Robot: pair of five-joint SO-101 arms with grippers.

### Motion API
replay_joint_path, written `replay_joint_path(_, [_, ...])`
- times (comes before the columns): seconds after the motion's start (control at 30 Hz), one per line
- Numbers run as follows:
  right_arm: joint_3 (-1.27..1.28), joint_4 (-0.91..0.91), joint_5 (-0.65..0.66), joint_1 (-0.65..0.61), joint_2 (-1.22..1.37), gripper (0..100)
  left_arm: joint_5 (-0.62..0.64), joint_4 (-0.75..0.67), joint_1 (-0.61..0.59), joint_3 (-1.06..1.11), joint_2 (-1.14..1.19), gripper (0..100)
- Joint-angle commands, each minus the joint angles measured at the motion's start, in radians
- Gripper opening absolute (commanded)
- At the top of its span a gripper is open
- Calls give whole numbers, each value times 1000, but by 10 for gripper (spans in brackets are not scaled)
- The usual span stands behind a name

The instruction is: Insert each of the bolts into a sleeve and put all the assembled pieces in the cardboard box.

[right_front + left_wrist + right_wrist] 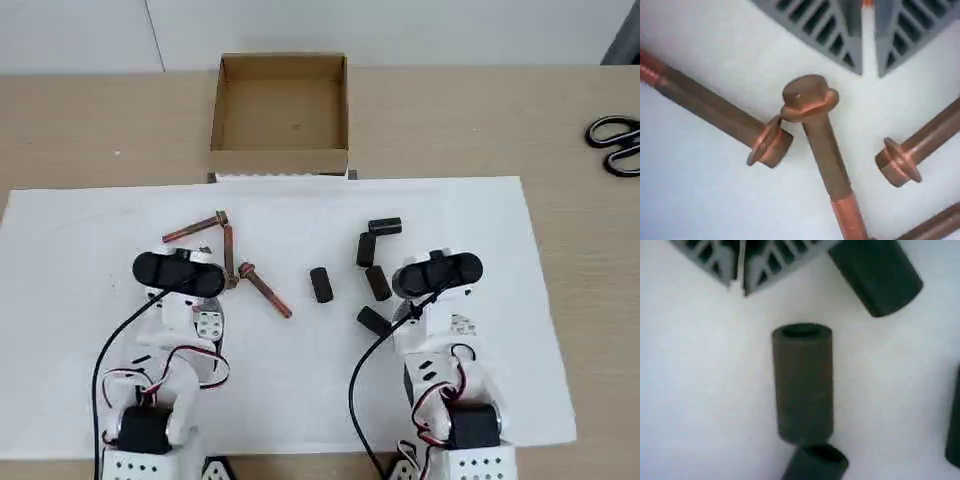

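Cardboard box (283,158): you find it open at the top centre of the high view. It stands on the wooden surface (90,130), just beyond the far edge of the white sheet (300,390).
Bolts (265,290): copper-coloured and loose on the sheet, left of centre in the high view, just beside your left arm (185,320). In the left wrist view the head of the middle bolt (809,99) touches the flanged head of a second bolt (769,147).
Sleeves (320,283): five black ones lie on the sheet. One lies alone at the centre, and four lie right of centre near your right arm (440,330). None has a bolt in it.
Left gripper (869,65): it is above the bolts. Its grey fingers (830,30) are almost together, with only a thin slit between them, and they hold nothing.
Right gripper (738,285): it is above a lying sleeve (802,382). Its fingers (775,260) are closed to a narrow slit and hold nothing.
Writing: a small white label (462,323) is on your right arm, and its print is too small to read.
Scissors (615,145): at the right edge of the high view, on the surface, well apart from the sheet.
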Motion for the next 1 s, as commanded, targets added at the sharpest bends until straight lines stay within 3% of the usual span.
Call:
replay_joint_path(0.0, [-172, 70, -11, -4, -8, 3, 5, 34, -6, -151, -9, 6])
replay_joint_path(0.23, [-473, 147, -11, 19, 232, 3, 5, 215, -8, -285, -9, 7])
replay_joint_path(0.43, [-790, 206, -114, 10, 570, 3, 5, 229, -8, -363, -8, 7])
replay_joint_path(0.7, [-1049, 334, -110, -2, 937, 4, 3, 276, -9, -423, 32, 7])
replay_joint_path(0.97, [-1267, 595, 147, -105, 1168, 4, 5, 327, -9, -693, 465, 6])
